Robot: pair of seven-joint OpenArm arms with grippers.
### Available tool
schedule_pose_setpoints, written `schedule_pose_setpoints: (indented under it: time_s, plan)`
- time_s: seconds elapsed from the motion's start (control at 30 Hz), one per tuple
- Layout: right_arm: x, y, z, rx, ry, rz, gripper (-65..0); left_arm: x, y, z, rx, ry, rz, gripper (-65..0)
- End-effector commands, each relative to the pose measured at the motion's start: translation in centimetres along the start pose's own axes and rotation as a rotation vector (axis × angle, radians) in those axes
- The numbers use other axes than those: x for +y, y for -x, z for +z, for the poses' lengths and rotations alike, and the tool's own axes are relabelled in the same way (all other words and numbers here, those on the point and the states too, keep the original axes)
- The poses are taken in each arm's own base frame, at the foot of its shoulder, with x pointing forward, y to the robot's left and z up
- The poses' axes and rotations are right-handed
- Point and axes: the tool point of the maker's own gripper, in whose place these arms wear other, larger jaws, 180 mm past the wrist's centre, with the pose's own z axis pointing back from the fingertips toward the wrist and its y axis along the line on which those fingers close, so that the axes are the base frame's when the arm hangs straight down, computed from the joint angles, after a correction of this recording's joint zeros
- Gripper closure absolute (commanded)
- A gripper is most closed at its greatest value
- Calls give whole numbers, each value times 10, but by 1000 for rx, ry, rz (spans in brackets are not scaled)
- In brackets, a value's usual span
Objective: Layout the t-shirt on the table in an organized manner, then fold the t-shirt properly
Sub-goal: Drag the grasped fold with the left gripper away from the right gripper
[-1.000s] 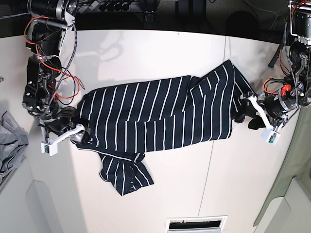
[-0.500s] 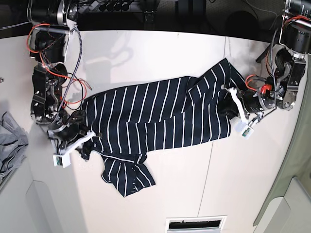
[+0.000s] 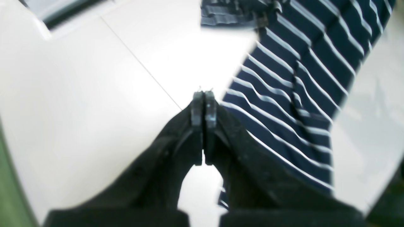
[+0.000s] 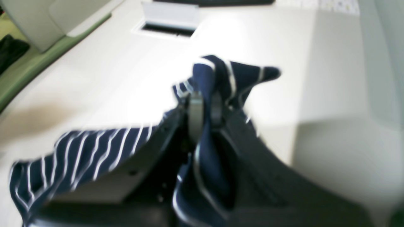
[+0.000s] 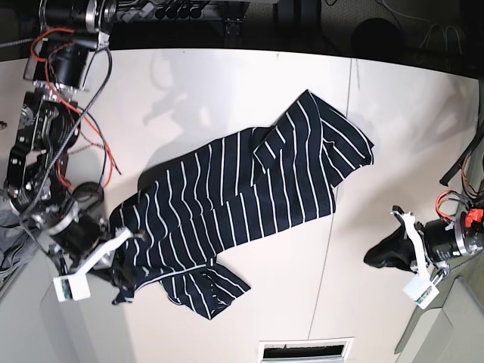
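The t-shirt (image 5: 242, 200) lies slantwise across the white counter (image 5: 227, 83), one end up toward the far side, the other bunched at the near left of the base view; the right end effector (image 4: 204, 108) is clamped on a fold of striped cloth at that bunched end, with fabric spilling up between its fingers (image 4: 195, 113); the left end effector (image 3: 204, 107) sits well clear of the shirt at the counter's opposite edge, its two pads (image 3: 210, 108) pressed together on nothing; a thin dark seam (image 5: 336, 204) runs across the counter just beside the shirt's edge.
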Motion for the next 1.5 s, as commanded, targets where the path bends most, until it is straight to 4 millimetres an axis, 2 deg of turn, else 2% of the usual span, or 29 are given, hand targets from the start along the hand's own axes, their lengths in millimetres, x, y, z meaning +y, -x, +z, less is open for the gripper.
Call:
schedule_pose_setpoints:
  time_s: [0.0,0.1,0.17,0.2,0.3,0.37,0.43,0.47,0.53,0.57,0.6,0.67,0.8,0.9,0.97,1.07,1.27,1.37,1.47]
  plan:
    - [0,-3,12,-35,4,6,0,1,-6,6,-20,8,-1,0]
    - [-5,37,48,13,52,-36,0,-13,27,0,32,38,53,0]
    - [-18,58,75,40,114,-63,0,-24,45,-8,52,62,98,0]
    - [-27,67,87,47,152,-75,0,-30,51,-12,58,73,116,-19]
    - [-54,94,122,81,259,-118,0,-50,66,-24,61,109,162,-138]
    - [-63,114,141,126,304,-141,0,-63,75,-30,61,131,188,-183]
    - [-64,132,151,170,318,-161,0,-72,82,-37,76,136,186,-217]
    - [-63,138,152,183,319,-170,-87,-74,84,-41,84,134,177,-233]
    - [-65,144,151,191,317,-189,-340,-78,85,-47,88,128,160,-257]
    - [-65,143,149,182,312,-200,-434,-80,84,-49,83,130,160,-259]
    - [-64,139,147,165,304,-211,-457,-81,82,-50,76,133,162,-259]
    - [-62,129,142,117,283,-236,-453,-83,81,-52,68,137,166,-274]
    - [-65,105,132,40,270,-236,-453,-79,81,-56,62,101,116,-345]
    - [-66,91,121,6,270,-225,-453,-72,78,-61,26,59,85,-345]
    - [-66,90,113,13,273,-216,-453,-69,79,-68,16,44,97,-345]
    - [-67,103,99,52,266,-231,-453,-61,82,-87,6,7,192,-345]
    - [-78,147,86,143,280,-307,-453,-58,96,-129,35,18,366,-345]
    - [-77,165,84,175,277,-346,-453,-65,93,-137,22,67,389,-345]
    - [-77,172,84,187,277,-358,-453,-71,82,-138,-21,96,423,-345]
